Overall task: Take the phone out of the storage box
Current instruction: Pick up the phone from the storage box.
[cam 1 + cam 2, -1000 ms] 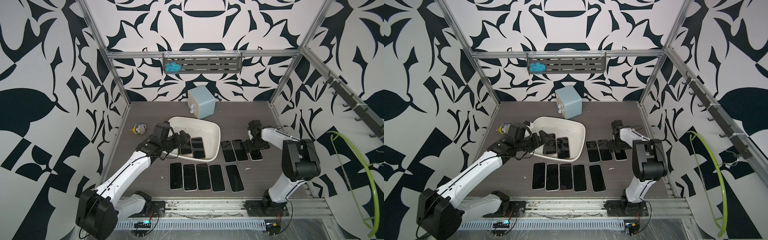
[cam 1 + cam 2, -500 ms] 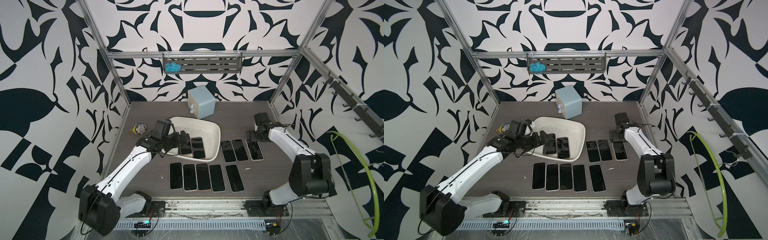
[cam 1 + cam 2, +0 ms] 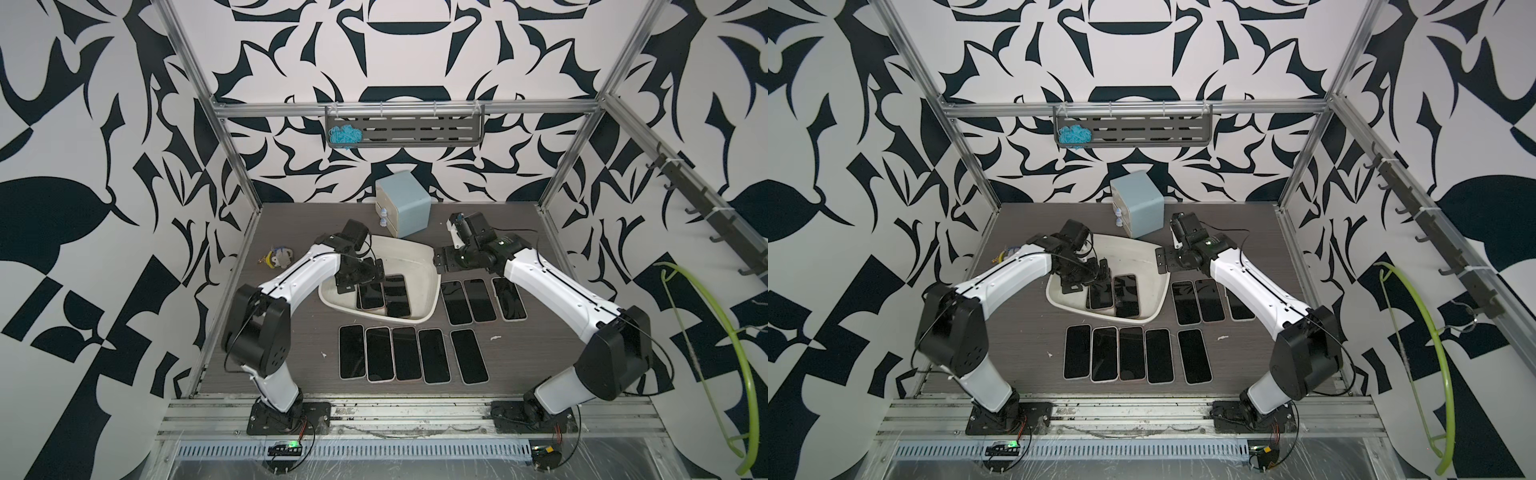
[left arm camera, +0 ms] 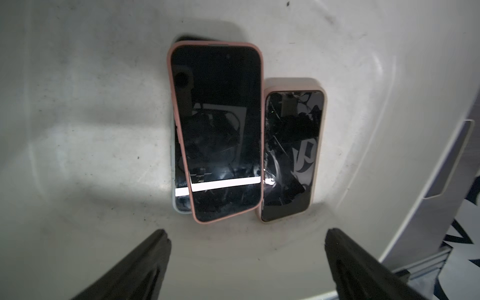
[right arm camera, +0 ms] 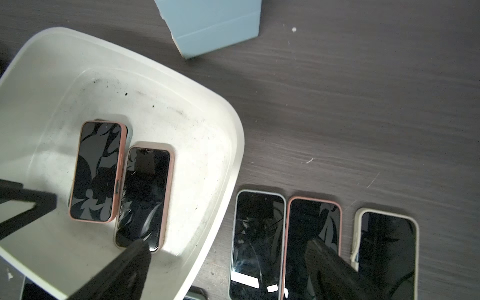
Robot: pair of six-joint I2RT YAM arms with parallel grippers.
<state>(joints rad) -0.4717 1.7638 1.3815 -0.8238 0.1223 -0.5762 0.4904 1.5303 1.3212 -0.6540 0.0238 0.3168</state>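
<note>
Storage box (image 3: pixel 422 270): white tub with flared rim, mid-desk, a little toward the back edge; inner floor scuffed and speckled.
Desk (image 3: pixel 519 232): dark wood-grain top.
Contents of box, three phones, screens up: pink-cased phone (image 4: pixel 218 130), askew on top of a third phone (image 4: pixel 178 201), only a pale edge of the latter showing beneath; beige-cased phone (image 4: pixel 291 153), glass cracked, close against the pink one's long side.
Left claw (image 4: pixel 246 237): low over the box floor; jaws spread wide, nothing between them; tips just short of the pink-cased phone's near end, not touching.
Right claw (image 5: pixel 227 248): jaws wide apart, empty; above the box rim on the side facing the desk's right edge; one finger over the box floor, one over the neighbouring row.
Row of three phones (image 3: pixel 480 300): flat on the desk between box and right edge, screens up.
Row of five phones (image 3: pixel 411 353): along the front edge, side by side, screens up.
Light-blue drawer unit (image 3: pixel 409 205): at the back edge, just behind the box.
</note>
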